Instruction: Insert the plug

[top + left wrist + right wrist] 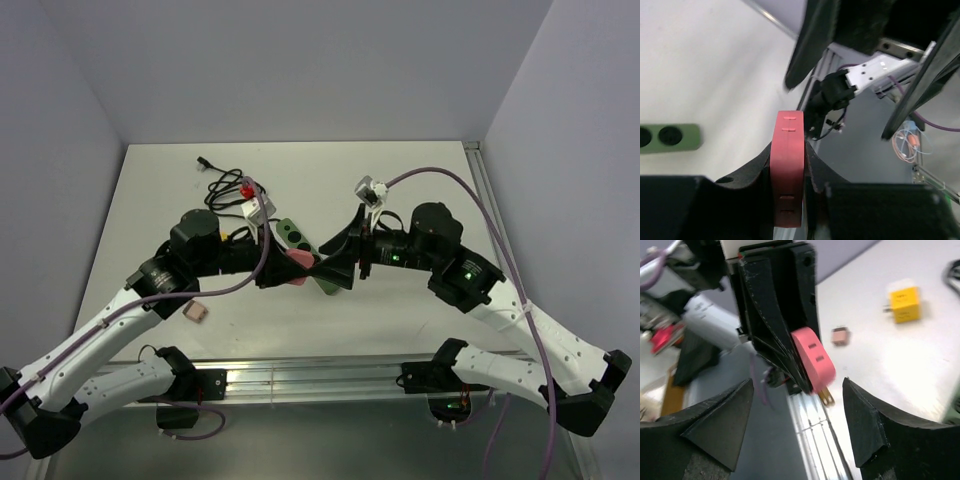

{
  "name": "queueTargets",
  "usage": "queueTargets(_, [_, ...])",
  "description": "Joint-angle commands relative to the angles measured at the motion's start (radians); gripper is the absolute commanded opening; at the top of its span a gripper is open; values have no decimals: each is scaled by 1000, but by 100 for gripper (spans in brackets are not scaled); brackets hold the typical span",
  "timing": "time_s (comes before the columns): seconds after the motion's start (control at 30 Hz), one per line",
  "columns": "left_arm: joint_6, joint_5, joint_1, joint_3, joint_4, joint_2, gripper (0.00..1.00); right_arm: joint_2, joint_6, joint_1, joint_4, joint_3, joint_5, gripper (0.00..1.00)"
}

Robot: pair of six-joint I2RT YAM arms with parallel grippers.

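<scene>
The plug (787, 165) is a flat pink-red adapter with brass prongs (827, 396) pointing down. My left gripper (788, 150) is shut on it, one black finger on each flat side. In the top view the plug (298, 268) hangs over the table's middle, just beside the green power strip (293, 234), which also shows at the left wrist view's left edge (670, 137). My right gripper (797, 410) stands open, facing the plug (814, 360) with its fingers wide on either side and touching nothing. From above, the right gripper (338, 268) nearly meets the left gripper (285, 268).
A yellow cube adapter (904, 304) and a small pink block (840, 335) lie on the white table. A black cable (225, 185) and a white-and-red adapter (252, 203) lie at the back left. A metal rail (310, 375) runs along the near edge.
</scene>
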Motion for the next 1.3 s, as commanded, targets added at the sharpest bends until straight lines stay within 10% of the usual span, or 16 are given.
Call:
queueTargets(0.0, [54, -12, 79, 52, -88, 6, 0, -63, -47, -21, -90, 15, 225, 79])
queueTargets(0.73, [507, -229, 679, 271, -511, 396, 0, -40, -25, -38, 66, -356, 177, 73])
queueTargets(1.27, [660, -502, 695, 392, -579, 638, 0, -2, -16, -38, 123, -428, 74, 72])
